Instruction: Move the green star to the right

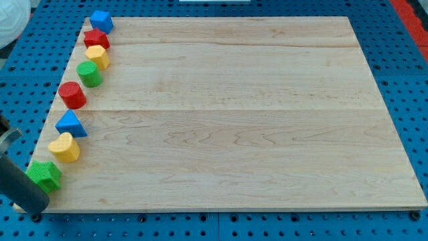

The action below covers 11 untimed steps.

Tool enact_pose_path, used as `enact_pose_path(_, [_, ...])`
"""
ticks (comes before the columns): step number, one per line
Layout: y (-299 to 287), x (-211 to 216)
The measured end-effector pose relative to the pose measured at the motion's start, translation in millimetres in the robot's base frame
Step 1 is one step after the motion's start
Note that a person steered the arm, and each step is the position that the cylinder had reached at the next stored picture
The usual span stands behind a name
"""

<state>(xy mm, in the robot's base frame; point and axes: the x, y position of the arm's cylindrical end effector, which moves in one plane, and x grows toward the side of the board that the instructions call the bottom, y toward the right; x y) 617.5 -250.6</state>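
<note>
**Tip sits at the star's lower-left, so the push runs rightward**

I have my tip (37, 215) down at the view's bottom-left corner of the surface (234, 120), right by the board's edge. The green star (44, 175) lies just above and slightly to the view's right of it, close by; I cannot tell whether rod and star are touching, since the dark rod crosses in front of the star's left side. There is no gripper on this rig, only the rod, so there is nothing to be apart or together.

The star is the lowest block in a line that runs up the left edge: a yellow heart (65, 148) just above it, then a blue triangle (70, 124), a red cylinder (71, 94), a green cylinder (89, 73), a yellow block (97, 55), a red star (96, 38) and a blue block (101, 20) at the top.

What matters, as I read it: the star is to go right, and the board to its right is open wood. My tip is on the star's left but lower than its middle. I judge that a straight rightward sweep from here would slip below it or clip its lower corner and spin it, perhaps towards the heart. I would want the tip level with the star's middle first, then push.
</note>
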Motion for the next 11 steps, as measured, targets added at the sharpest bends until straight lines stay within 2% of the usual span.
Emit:
enact_pose_path(1, [-1.0, -0.2])
enact_pose_path(4, [-53.5, -4.0])
enact_pose_path(5, [-37.7, -32.4])
enact_pose_path(6, [40.3, -34.8])
enact_pose_path(7, [54.6, -29.6])
enact_pose_path(8, [17.6, -16.6])
enact_pose_path(11, [23.2, -28.9])
